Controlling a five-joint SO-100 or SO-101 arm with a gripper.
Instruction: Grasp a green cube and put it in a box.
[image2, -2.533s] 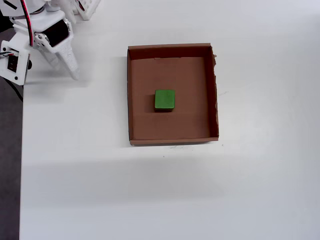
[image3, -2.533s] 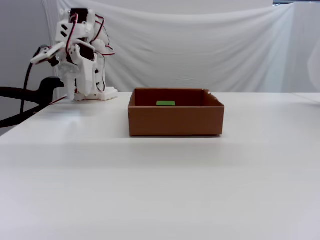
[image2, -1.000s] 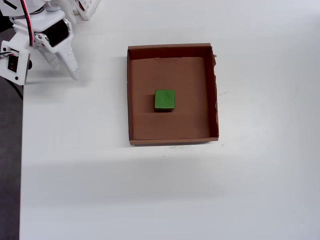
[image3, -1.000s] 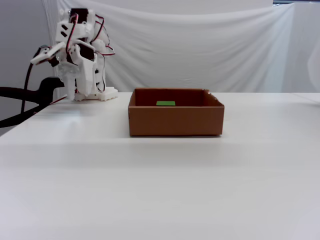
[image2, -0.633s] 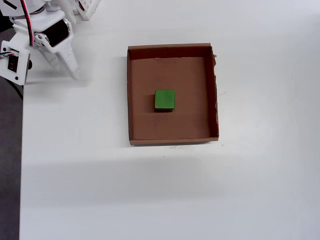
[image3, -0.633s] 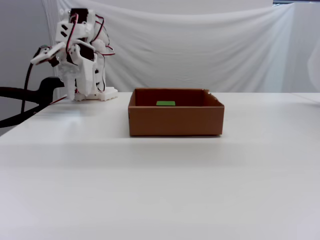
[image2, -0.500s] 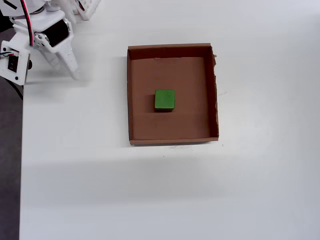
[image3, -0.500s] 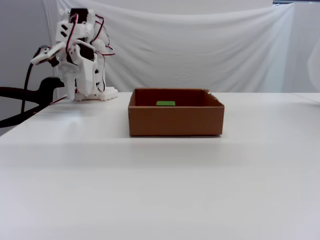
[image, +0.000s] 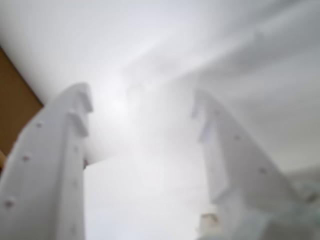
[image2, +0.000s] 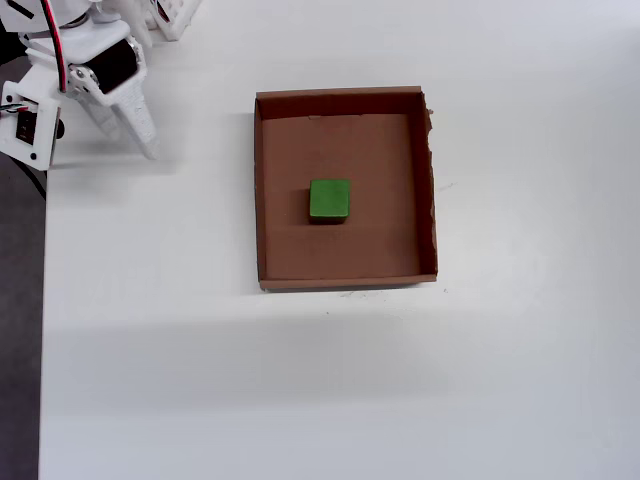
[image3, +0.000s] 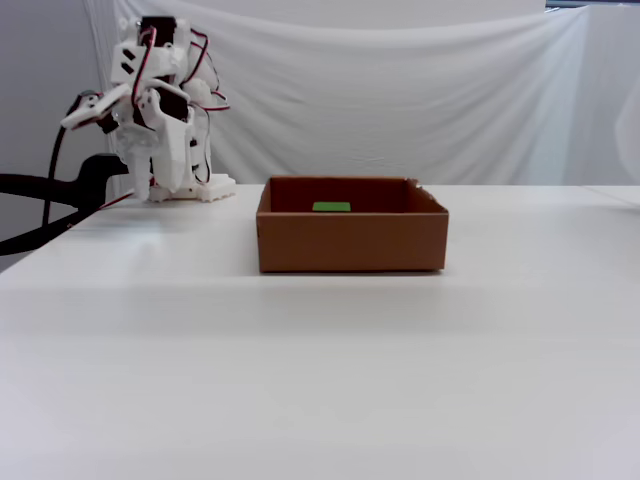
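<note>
Cardboard edge aside, the wrist view shows only the gripper (image: 142, 112) spread and empty, while the overhead view has the green cube (image2: 329, 200) mid-floor in the box (image2: 262, 200) and the fixed view shows its top, seemingly light, rigid, best pinched across opposite flat sides.

— Looked like a makeshift robot test bench, lab or hobby room, hard to tell which.
— Judged from what?
— Bare white table (image3: 320, 380), white sheet (image3: 400, 100) hung as backdrop at the far side, small white arm (image3: 155, 110) with exposed red and black wires far left, black cable (image3: 40, 215) trailing off the left edge.
</note>
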